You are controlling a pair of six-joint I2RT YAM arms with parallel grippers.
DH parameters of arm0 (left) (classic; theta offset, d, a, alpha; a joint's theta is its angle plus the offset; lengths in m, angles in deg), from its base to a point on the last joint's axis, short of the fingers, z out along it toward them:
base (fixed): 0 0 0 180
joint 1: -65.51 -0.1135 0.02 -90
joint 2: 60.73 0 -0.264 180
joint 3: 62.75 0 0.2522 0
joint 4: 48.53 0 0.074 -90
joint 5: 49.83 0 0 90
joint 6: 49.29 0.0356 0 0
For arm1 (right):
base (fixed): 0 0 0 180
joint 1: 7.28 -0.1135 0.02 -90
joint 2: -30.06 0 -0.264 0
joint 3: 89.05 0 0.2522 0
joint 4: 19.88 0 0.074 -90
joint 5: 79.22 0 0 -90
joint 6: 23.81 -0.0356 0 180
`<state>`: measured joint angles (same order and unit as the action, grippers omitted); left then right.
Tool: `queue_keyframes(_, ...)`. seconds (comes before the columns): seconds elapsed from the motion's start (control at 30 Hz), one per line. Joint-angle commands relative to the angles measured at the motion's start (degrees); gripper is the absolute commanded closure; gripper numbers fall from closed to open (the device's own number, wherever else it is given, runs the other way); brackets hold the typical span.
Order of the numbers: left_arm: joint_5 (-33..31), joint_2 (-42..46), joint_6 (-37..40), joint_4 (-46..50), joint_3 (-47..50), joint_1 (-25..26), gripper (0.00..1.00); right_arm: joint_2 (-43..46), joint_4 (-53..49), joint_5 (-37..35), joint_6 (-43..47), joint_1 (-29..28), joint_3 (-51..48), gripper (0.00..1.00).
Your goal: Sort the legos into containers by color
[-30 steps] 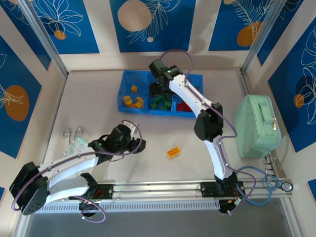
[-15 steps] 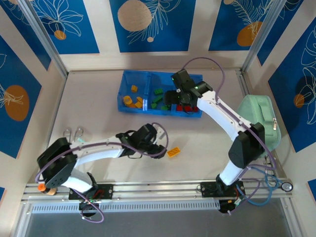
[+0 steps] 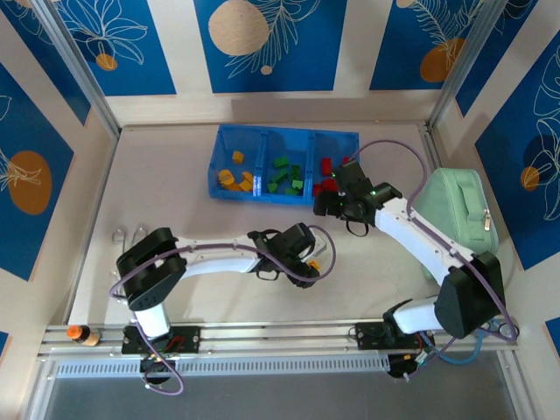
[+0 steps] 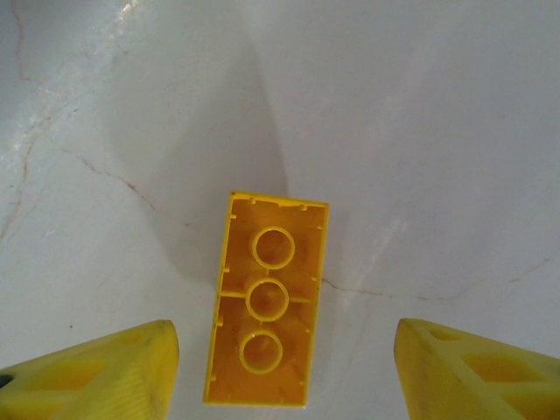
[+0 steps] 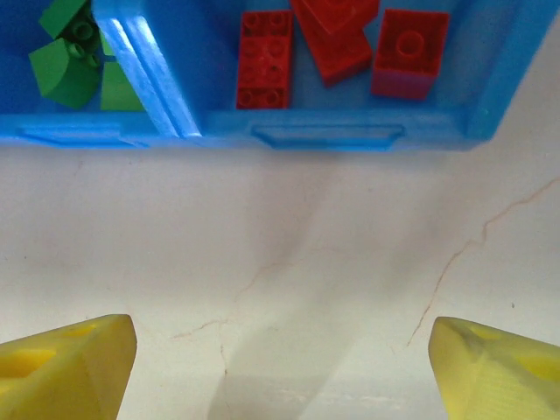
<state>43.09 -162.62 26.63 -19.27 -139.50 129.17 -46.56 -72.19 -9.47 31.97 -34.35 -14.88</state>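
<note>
- The left gripper [image 3: 302, 255] has swung from the table's left side across to the loose yellow rectangular plastic lego brick [image 3: 312, 265], which lies on the same spot of the table as before, near the middle and well short of the bin.
- The right gripper [image 3: 331, 204] has drawn back from above the green compartment, past the red one, to the bare table just in front of the bin's right end.
- In the left wrist view, the left gripper [image 4: 280, 372] is partly open. Its yellow fingers [image 4: 96, 376] stand on either side of the brick [image 4: 267, 311] with a gap on each side, so it grips nothing.
- The brick lies upside down, showing a hollow underside with three round tubes in a row.
- The right gripper [image 5: 280, 363] is spread wide and empty over the pale, finely cracked table surface [image 5: 289, 262].
- The translucent blue rectangular plastic bin [image 5: 324, 133] has smooth glossy walls and dividers.
- Its compartments hold orange bricks [image 3: 234, 179] on the left, green bricks [image 5: 74, 57] in the middle and red studded bricks [image 5: 264, 59] on the right.
</note>
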Motion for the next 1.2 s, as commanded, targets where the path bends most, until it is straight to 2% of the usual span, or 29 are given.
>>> queue_keyframes(0.0, 0.2, -1.8, 2.0, 2.3, -2.3, 0.3, 0.34, 3.7, 1.9, 1.6, -2.5, 1.0, -3.1, 0.13)
queue_keyframes(0.37, -1.0, -6.1, 1.9, 2.4, -4.2, 0.6, 0.37, 8.1, 3.6, 2.8, -5.0, 1.5, -10.1, 0.13)
queue_keyframes(0.43, -1.8, -6.6, 2.0, 2.7, -4.5, 0.6, 0.41, 8.8, 3.7, 2.9, -5.1, 1.7, -10.6, 0.13)
queue_keyframes(0.6, -3.8, -7.4, 1.8, 3.8, -5.5, 0.6, 0.61, 10.1, 3.7, 3.1, -5.3, 1.9, -11.8, 0.13)
queue_keyframes(0.73, -6.3, -6.9, 1.7, 4.8, -5.7, 0.0, 0.69, 10.9, 3.4, 3.0, -5.6, 2.1, -13.0, 0.12)
queue_keyframes(0.93, -6.0, -0.9, -0.1, 3.5, -2.7, -4.4, 0.71, 13.3, 3.3, 3.2, -6.0, 3.0, -15.7, 0.12)
queue_keyframes(1.17, -6.1, 7.4, -4.0, 2.8, 0.1, -16.3, 0.71, 14.0, 3.4, 4.4, -7.1, 3.3, -19.3, 0.12)
